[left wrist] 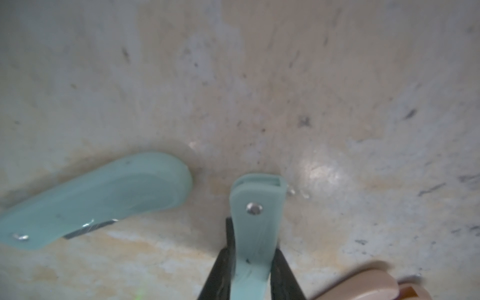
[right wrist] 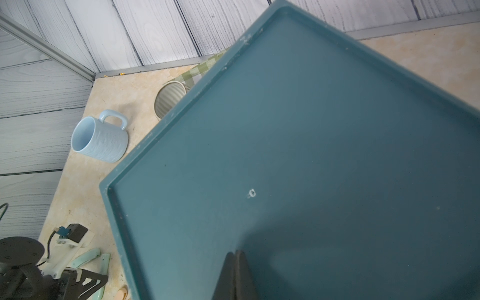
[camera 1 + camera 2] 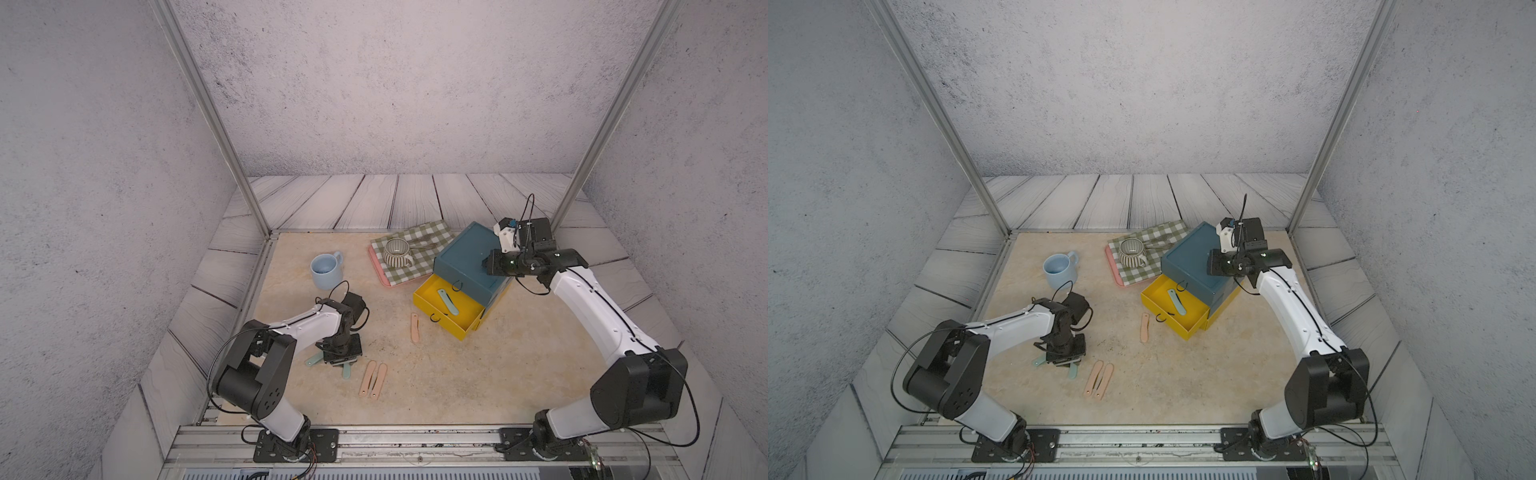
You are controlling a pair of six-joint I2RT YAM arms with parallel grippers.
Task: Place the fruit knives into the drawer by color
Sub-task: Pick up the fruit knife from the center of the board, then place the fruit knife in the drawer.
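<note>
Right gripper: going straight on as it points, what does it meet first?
The teal top of the drawer, directly under the shut right gripper. Whether it touches the top, I cannot tell.

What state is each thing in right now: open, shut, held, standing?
Left gripper: shut on mint knife.
Right gripper: shut, empty.
Yellow drawer: open.
Teal drawer: shut.
Second mint knife: lying loose.
Third mint knife: in yellow drawer.
Pink knives: lying on table.
Mug: upright.
Striped cup: upright.
</note>
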